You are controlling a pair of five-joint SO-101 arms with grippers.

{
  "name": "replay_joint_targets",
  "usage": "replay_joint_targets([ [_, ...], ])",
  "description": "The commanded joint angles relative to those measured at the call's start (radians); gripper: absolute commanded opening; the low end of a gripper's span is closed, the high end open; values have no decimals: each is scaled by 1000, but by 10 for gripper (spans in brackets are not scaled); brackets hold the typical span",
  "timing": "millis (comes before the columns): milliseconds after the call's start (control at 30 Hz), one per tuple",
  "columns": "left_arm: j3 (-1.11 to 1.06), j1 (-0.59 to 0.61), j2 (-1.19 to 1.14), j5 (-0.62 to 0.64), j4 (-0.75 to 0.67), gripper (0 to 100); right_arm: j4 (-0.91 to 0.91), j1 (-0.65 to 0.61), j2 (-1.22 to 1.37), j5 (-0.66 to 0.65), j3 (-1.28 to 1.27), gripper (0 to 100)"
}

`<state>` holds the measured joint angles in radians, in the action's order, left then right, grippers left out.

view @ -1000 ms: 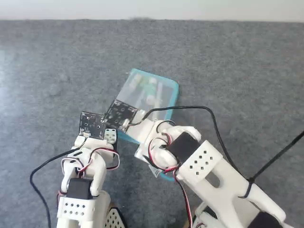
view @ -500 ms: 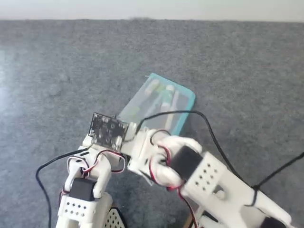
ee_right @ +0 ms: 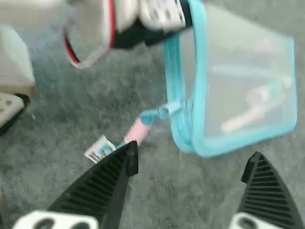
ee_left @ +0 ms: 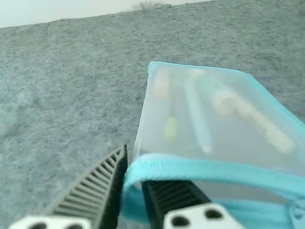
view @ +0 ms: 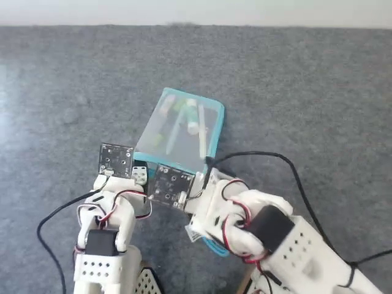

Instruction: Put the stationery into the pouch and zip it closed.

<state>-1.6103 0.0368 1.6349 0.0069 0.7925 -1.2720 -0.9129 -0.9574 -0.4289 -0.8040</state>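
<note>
Teal rim of pouch (ee_left: pixel 217 119) is pinched by left gripper (ee_left: pixel 131 168). Right gripper (ee_right: pixel 193 155) is held spread wide over pouch's zipper pull (ee_right: pixel 151 116). Stationery (view: pixel 184 121) is seen inside pouch.

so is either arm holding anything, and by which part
The left gripper is shut on the pouch, its jaws pinching the teal zip edge near one end. The right gripper is open, holding nothing.
</note>
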Motion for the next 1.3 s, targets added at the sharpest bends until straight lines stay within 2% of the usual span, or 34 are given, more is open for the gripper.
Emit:
replay_joint_targets([
  [0, 54, 11, 18, 14, -18, 12, 139, 64, -25, -58, -144, 346],
  [100, 54, 6, 18, 14, -18, 12, 239, 102, -15, -63, -192, 346],
  [233, 54, 5, 18, 14, -17, 12, 275, 137, -5, -61, -192, 346],
  [567, 54, 5, 18, 14, -17, 12, 430, 137, 228, -78, -181, 346],
  [967, 54, 5, 18, 14, -17, 12, 498, 139, 469, -75, -37, 341],
  [1067, 51, 5, 18, 14, -17, 12, 507, 140, 496, -41, -8, 270],
  [1267, 50, 5, 18, 14, -17, 12, 509, 153, 498, 32, 18, 27],
])
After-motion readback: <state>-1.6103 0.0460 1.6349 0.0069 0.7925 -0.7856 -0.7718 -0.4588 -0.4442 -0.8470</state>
